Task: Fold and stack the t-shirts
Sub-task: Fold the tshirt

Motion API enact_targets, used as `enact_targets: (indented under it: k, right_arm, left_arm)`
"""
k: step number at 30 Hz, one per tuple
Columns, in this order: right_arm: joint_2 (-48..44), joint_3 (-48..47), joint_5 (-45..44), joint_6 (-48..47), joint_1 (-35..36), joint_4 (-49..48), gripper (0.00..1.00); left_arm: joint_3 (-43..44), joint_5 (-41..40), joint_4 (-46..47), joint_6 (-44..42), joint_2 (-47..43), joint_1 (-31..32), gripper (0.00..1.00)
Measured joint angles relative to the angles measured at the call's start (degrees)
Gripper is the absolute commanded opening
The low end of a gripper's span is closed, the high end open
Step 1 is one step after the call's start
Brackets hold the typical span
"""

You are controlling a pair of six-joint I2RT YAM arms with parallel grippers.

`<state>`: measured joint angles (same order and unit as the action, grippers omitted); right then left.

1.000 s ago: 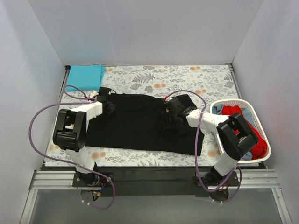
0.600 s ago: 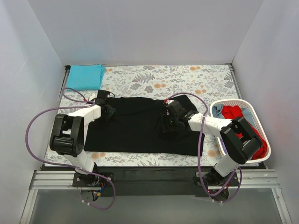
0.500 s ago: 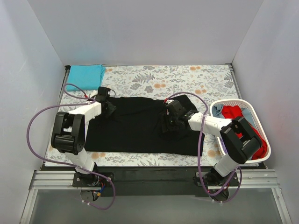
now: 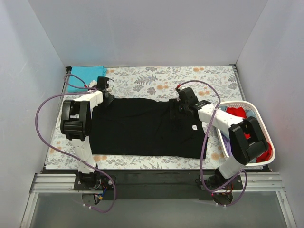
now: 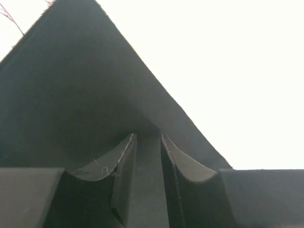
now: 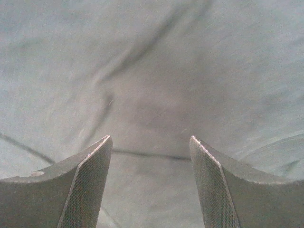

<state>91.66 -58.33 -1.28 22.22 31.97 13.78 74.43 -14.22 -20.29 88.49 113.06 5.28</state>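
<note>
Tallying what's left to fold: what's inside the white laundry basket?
A red t-shirt shows in the white laundry basket; the right arm crosses it, and blue and purple clothes show around the shirt.

The black shirt [image 4: 142, 128] lies spread flat across the middle of the table [image 4: 156, 80], mostly smooth, a small white label [image 4: 194, 127] showing near its right end. The teal shirt [image 4: 81, 72] sits folded in the far left corner. The red shirt [image 4: 236, 113] lies crumpled in the basket [image 4: 240, 103].
</note>
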Motion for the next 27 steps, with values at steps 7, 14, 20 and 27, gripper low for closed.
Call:
enact_targets:
  k: [7, 14, 20, 27]
  right_arm:
    - [4.35, -5.42, 1.40, -0.59, -7.61, 0.31, 0.74]
    - [14.05, -15.78, 3.87, -1.16, -16.24, 0.76, 0.75]
    - [22.73, -25.53, 5.07, -1.42, -21.29, 0.70, 0.75]
    - [28.85, -29.07, 6.69, -1.40, -22.32, 1.44, 0.68]
  left_arm:
    - [4.26, 0.90, 1.22, 0.11, 3.80, -1.73, 0.26]
    - [5.79, 2.91, 1.90, -0.44, 5.03, -2.49, 0.26]
    - [5.46, 5.90, 3.63, -2.10, 5.03, -3.32, 0.27]
    - [5.49, 4.22, 3.08, -4.50, 3.58, -3.80, 0.27]
